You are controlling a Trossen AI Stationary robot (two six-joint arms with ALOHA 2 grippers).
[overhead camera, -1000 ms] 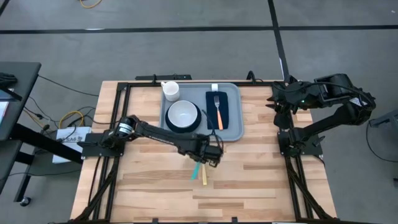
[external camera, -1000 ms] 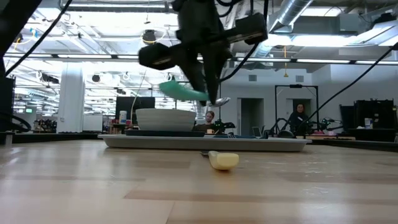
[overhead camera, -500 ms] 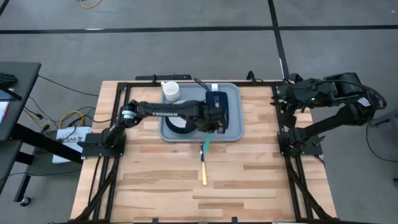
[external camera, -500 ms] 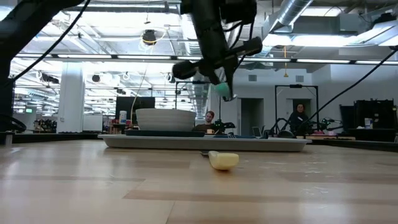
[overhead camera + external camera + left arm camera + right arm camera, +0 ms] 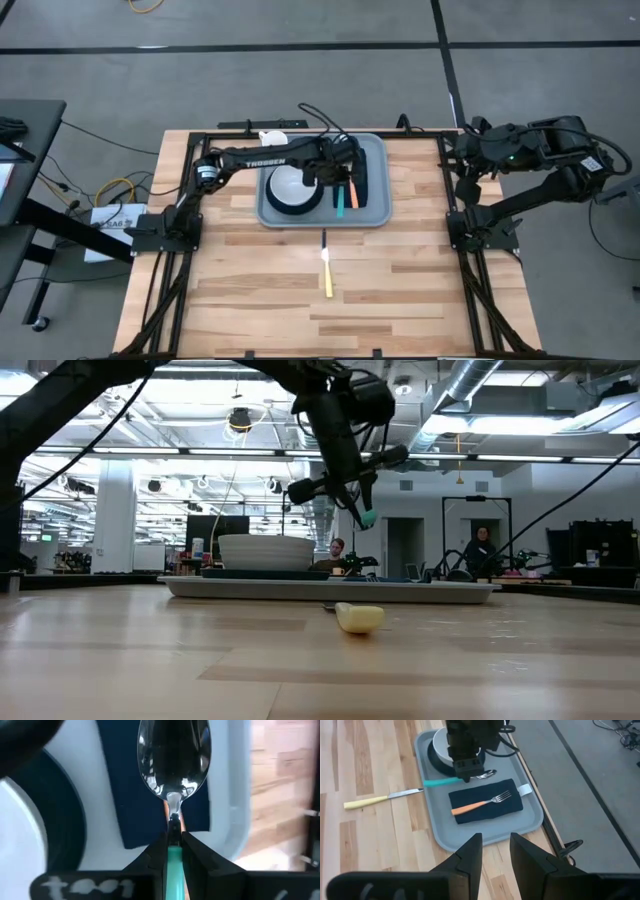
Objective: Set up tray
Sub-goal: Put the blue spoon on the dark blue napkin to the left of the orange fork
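Most items already sit on the tray (image 5: 372, 215) at the surface's far side: bowl, plate, napkin, fork. Left hand (image 5: 338, 180) pinches a teal-handled spoon (image 5: 455, 778) above it; a yellow-handled knife (image 5: 326, 270) remains outside.

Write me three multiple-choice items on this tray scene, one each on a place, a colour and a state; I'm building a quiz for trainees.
1. Where is the knife?
A. on the table, off the tray
B. on the napkin
C. in the bowl

2. What colour is the fork's handle?
A. teal
B. orange
C. yellow

3. What is the left gripper doing?
A. open above the knife
B. shut on nothing
C. shut on the spoon

Answers:
1. A: it lies on bare wood below the tray.
2. B: orange against the napkin.
3. C: the fingers pinch the spoon above the tray.
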